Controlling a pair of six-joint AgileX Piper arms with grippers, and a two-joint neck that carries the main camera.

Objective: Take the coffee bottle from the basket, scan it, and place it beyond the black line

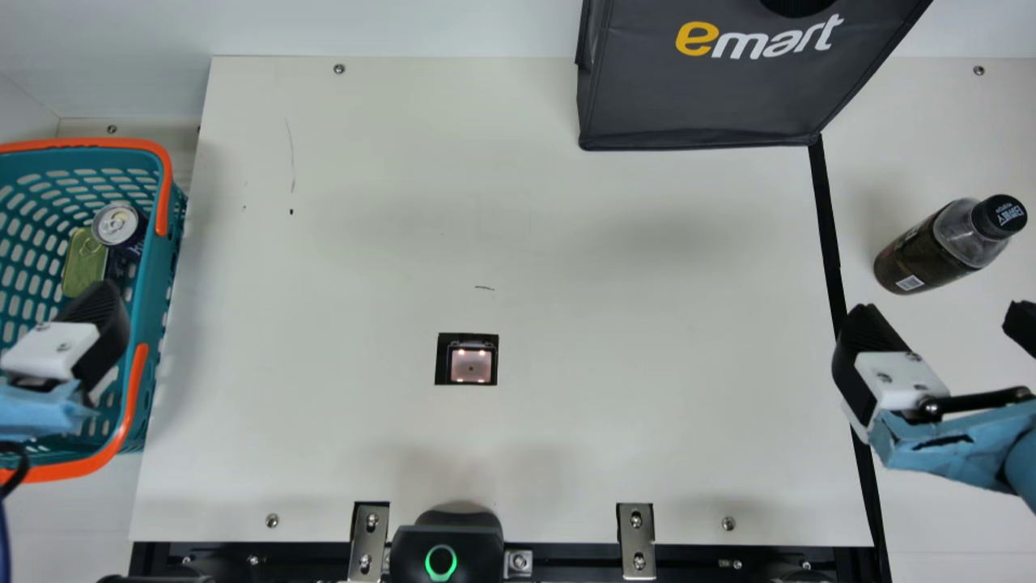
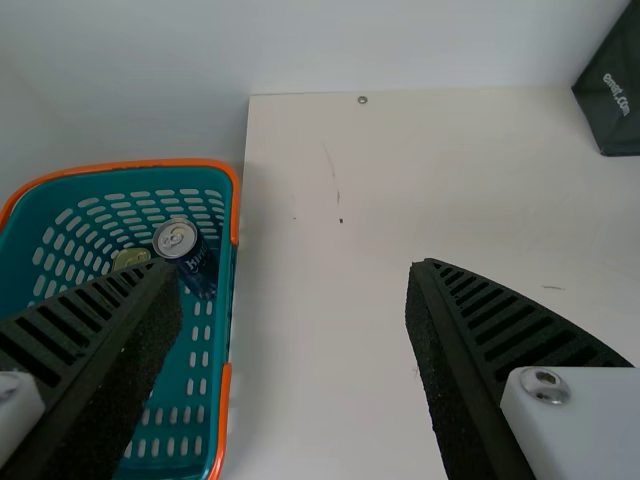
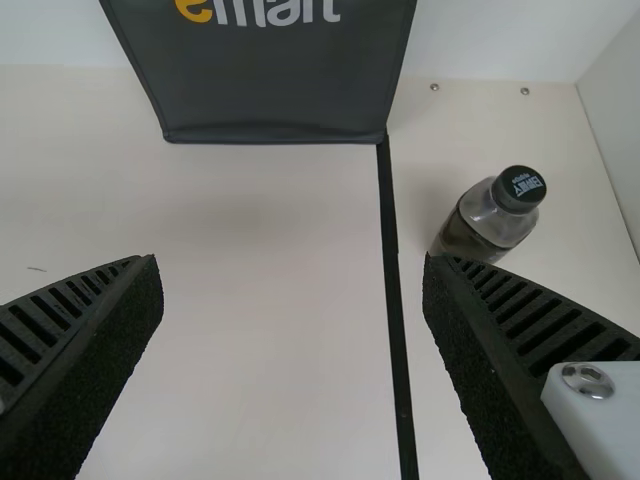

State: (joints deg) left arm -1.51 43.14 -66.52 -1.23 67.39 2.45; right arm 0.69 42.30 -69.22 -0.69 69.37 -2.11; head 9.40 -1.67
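Note:
The coffee bottle (image 1: 931, 247), dark with a black cap, stands right of the black line (image 1: 829, 227), touched by no gripper. My right gripper (image 1: 943, 330) is open in the main view, on the nearer side of the bottle. Through the right wrist view, the bottle (image 3: 485, 222) appears beyond one finger of the open right gripper (image 3: 295, 285). My left gripper (image 1: 109, 328) is over the basket (image 1: 150, 324) at the left. Its own wrist view shows the left gripper (image 2: 292, 295) open, with nothing held. The scanner window (image 1: 471, 366) lies mid-table, lit.
In the basket are a dark can (image 1: 117, 224) and a green-gold tin (image 1: 84, 263). A dark grey shopping bag (image 1: 704, 97) stands at the back, its corner by the black line's far end. A black device (image 1: 445, 546) sits at the front edge between metal brackets.

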